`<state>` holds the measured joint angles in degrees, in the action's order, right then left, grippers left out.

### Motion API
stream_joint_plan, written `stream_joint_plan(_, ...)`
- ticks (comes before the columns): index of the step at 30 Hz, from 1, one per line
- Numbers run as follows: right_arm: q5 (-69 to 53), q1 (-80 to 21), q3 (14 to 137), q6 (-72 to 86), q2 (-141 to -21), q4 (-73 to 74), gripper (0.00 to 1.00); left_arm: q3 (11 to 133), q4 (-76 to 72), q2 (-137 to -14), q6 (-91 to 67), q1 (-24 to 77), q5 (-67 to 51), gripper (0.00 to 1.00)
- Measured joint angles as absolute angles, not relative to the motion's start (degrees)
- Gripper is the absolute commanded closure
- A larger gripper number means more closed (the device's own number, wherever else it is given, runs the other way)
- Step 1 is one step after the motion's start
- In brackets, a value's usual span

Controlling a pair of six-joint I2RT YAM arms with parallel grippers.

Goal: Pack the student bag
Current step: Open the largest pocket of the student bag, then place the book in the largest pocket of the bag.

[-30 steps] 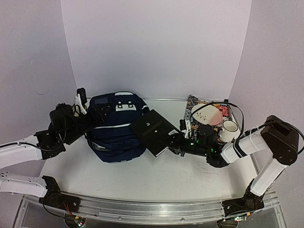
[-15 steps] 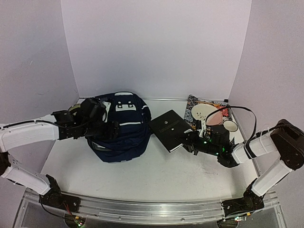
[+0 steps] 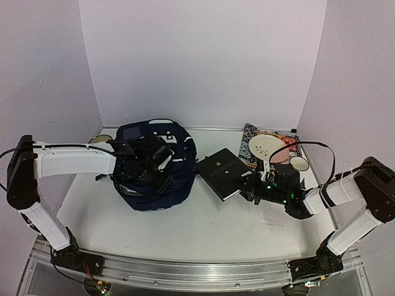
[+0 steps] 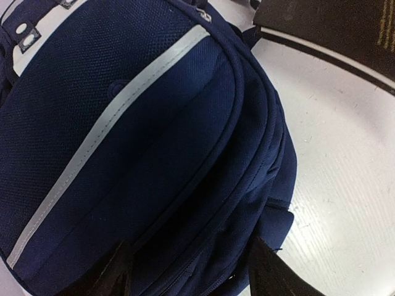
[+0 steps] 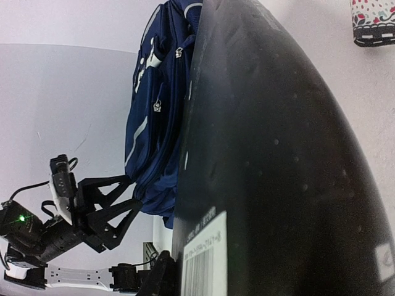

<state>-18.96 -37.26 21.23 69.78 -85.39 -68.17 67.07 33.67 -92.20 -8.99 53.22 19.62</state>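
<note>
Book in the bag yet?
Out. The book is beside the student bag, not inside, one edge held in the right claw.

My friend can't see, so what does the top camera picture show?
A navy student bag lies on a white table, with the left gripper open over it. The right gripper holds a dark book beside the bag.

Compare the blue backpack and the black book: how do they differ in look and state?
The student bag is navy fabric with white trim and bulky; the book is black and flat. The bag lies ungripped, with the open left gripper over it; the book is clamped in the right gripper. Both are dark.
</note>
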Motion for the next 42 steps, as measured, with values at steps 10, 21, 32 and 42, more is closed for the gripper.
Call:
stream_joint_plan(10,-19.3,-37.2,20.9,69.9,-84.4,-68.1,1.0,70.3,37.3,-98.1,-8.3,53.3,23.0,0.73)
stream_joint_plan(21,-20.8,-37.1,17.0,69.9,-79.4,-68.1,1.0,77.3,40.1,-98.8,-7.4,53.2,24.2,1.0)
stream_joint_plan(32,-20.4,-37.1,11.6,66.8,-64.4,-66.8,1.0,89.4,42.6,-98.8,-11.0,50.8,20.4,1.0)
stream_joint_plan(42,-21.0,-39.2,14.6,65.5,-63.2,-67.7,1.0,99.6,45.7,-99.7,-16.6,50.3,14.5,1.0)
